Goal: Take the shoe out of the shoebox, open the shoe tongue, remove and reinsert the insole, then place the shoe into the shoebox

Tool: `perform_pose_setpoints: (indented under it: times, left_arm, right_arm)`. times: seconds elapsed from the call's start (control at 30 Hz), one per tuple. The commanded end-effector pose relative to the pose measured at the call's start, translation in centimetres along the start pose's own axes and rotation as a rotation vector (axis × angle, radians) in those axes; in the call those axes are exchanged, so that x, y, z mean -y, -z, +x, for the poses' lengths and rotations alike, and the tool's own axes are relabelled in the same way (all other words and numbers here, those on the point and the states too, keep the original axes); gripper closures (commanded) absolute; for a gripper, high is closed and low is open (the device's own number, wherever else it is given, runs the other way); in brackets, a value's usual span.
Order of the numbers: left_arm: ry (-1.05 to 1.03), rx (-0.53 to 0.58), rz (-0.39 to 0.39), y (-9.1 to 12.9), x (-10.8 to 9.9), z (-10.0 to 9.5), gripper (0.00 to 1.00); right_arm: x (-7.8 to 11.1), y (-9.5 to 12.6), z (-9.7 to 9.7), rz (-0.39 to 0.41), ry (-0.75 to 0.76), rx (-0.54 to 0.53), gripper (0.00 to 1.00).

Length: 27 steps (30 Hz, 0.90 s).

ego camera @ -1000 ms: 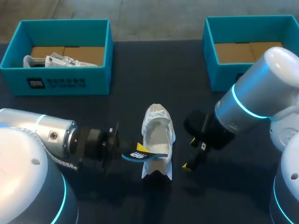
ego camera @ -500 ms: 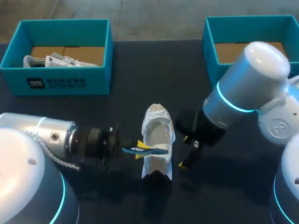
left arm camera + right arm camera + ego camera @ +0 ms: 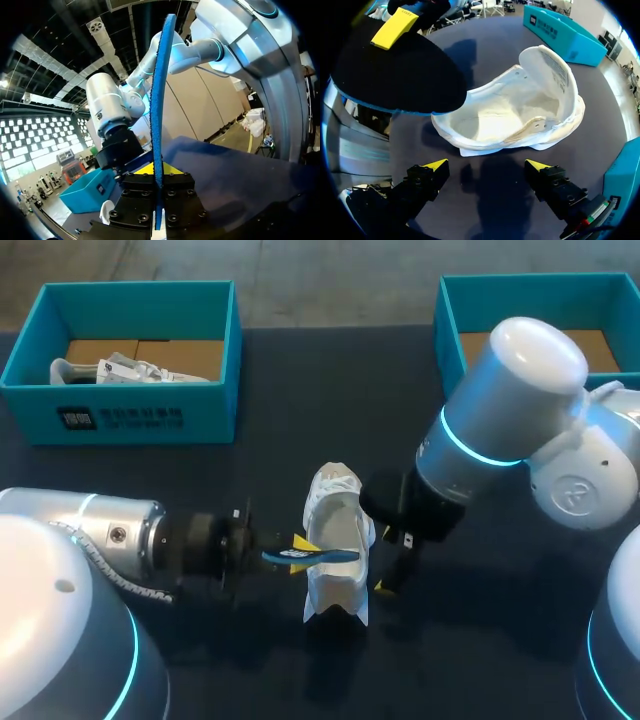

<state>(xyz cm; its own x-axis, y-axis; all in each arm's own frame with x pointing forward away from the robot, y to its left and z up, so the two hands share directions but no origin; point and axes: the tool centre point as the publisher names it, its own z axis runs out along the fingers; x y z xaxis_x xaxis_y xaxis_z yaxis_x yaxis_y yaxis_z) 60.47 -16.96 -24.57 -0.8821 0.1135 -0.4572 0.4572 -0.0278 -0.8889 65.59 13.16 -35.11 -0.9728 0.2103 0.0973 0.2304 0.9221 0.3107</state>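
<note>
Over the last 1 second the right arm has swung in from the table's right side toward the middle. Its right gripper (image 3: 394,562), 2 yellow-tipped fingers held apart, has gone from near the white fabric low-top shoe (image 3: 335,528) to just beside the shoe's right flank. The arm's big grey elbow joint has shifted left and up (it now covers part of the front wall of the right teal cardboard box (image 3: 530,280)). The left gripper (image 3: 298,550) has shifted the thin blue-edged, black-topped foam insole (image 3: 325,556) slightly. The insole sat tilted before; now it lies level, edge-on, across the shoe's opening.
</note>
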Motion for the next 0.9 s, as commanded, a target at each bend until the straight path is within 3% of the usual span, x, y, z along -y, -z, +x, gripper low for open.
perform_pose_setpoints:
  times: [0.03,0.37,0.9]
  left_arm:
    - [-0.001,0.018,-0.011,0.5,0.3,0.5,1.00]
    - [0.031,0.023,0.003,0.9,0.0,0.5,1.00]
    - [0.029,-0.024,0.038,-2.6,-2.0,0.3,1.00]
  right_arm:
    - [-0.2,-0.3,0.0,0.004,-0.002,0.002,0.00]
    - [-0.2,-0.3,0.0,0.004,-0.002,0.002,0.00]
    - [-0.2,-0.3,0.0,0.004,-0.002,0.002,0.00]
